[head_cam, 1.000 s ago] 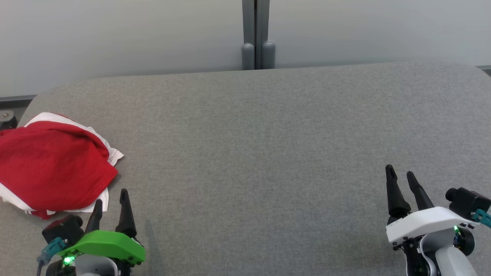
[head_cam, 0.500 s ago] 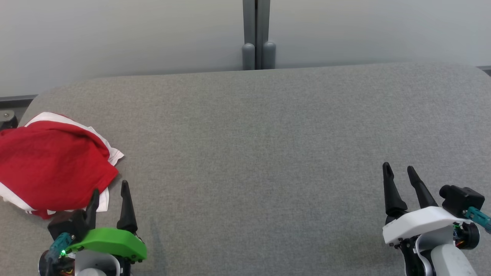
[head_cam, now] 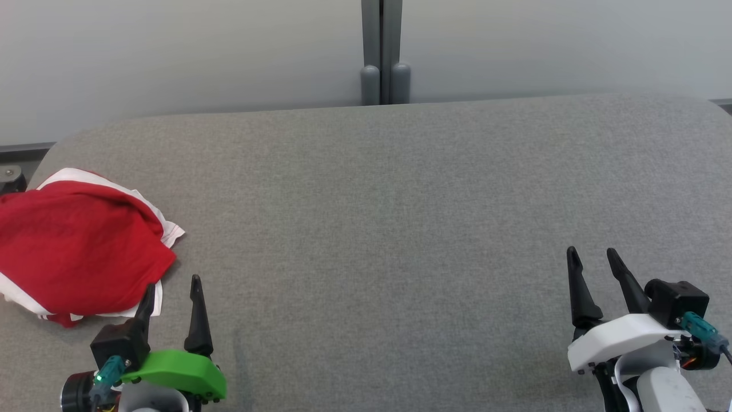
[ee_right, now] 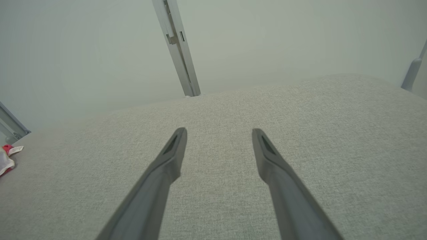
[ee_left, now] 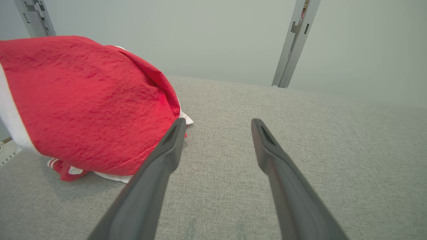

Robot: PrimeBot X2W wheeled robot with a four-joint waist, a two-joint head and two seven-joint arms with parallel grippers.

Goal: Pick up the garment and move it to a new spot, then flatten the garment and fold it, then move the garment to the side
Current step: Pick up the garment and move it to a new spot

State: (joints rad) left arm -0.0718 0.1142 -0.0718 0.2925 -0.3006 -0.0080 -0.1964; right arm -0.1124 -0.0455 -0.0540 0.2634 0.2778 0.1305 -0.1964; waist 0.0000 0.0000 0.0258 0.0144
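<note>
A red garment point(head_cam: 74, 246) with white trim lies bunched at the left edge of the grey padded table point(head_cam: 377, 217); the left wrist view shows the garment point(ee_left: 83, 103) as a red mound at the left. My left gripper point(head_cam: 173, 286) is open just off the heap's near right corner, its left fingertip point(ee_left: 180, 124) beside the red cloth, nothing between the fingers. My right gripper point(head_cam: 592, 257) stands open over bare table at the lower right, far from the garment. In the right wrist view the gripper point(ee_right: 218, 133) is empty, and a scrap of the garment point(ee_right: 6, 158) shows at the left edge.
A grey post point(head_cam: 382, 51) stands behind the table's far edge against a pale wall. The table's rounded left corner point(head_cam: 57, 149) lies just beyond the garment. Bare grey surface spreads across the middle and right.
My left gripper has drawn back slightly toward the view's bottom and shifted a little right, its fingers still spread wide. The right gripper has turned a little. The garment has not moved.
</note>
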